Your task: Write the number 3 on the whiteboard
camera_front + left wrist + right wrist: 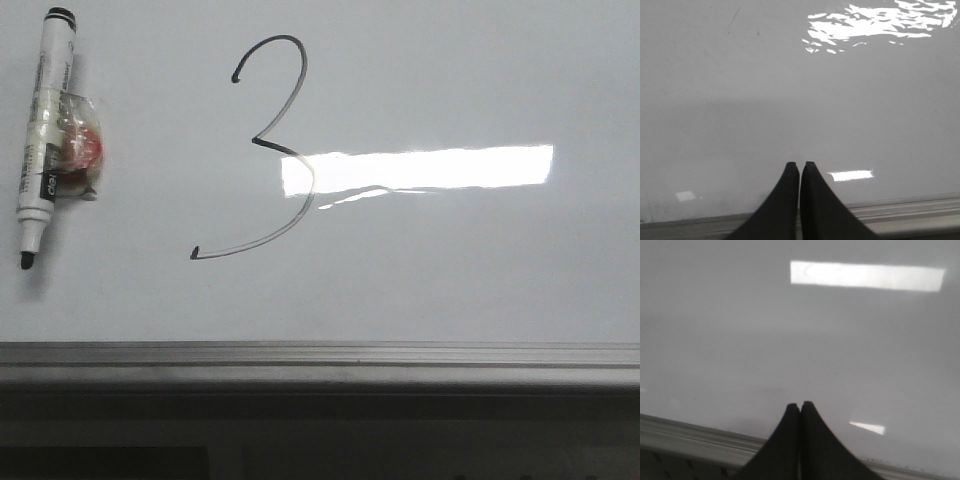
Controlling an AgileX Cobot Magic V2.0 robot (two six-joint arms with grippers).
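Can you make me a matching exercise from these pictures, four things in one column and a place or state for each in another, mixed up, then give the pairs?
Column one:
1. number 3
2. marker pen
3. left gripper
4. whiteboard

Column two:
A. lies uncapped at the far left of the board, tip toward the near edge
B. shut, holding nothing, above bare board near the frame
C. glossy, with a bright rectangular light reflection
D. drawn in thin black line, its middle meeting the end of the reflection

Pairs: 1-D, 2-A, 3-B, 4-C

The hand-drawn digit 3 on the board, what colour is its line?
Black, thin-lined digit 3; clearest in the front view.
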